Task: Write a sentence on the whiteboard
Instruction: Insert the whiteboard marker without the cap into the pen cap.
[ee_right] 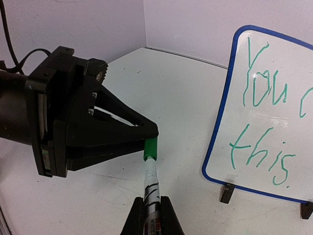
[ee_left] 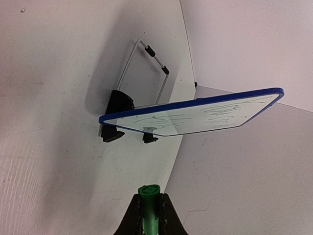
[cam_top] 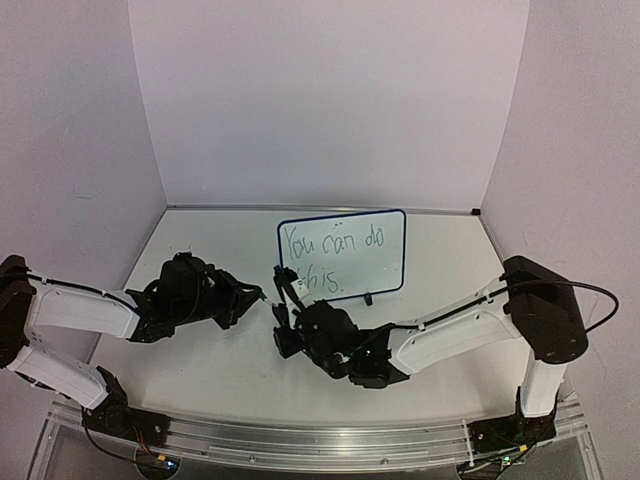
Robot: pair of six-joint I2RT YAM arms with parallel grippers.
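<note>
As the whiteboard (cam_top: 342,254) shows the sentence (cam_top: 333,262), the marker (ee_right: 151,183) is clamped by the right gripper (ee_right: 152,208) at the board's seven o'clock. The cap (ee_right: 151,148) is pinched by the left gripper (ee_left: 150,210).

- Top view: soft, even overhead light, the walls (cam_top: 330,100) tinted lilac, slightly grainy.
- Left wrist view: the whiteboard (ee_left: 195,115) casts a broad, diffuse shadow on the tabletop (ee_left: 49,171).
- Right wrist view: the sentence (ee_right: 259,93) reads crisp and well lit.
</note>
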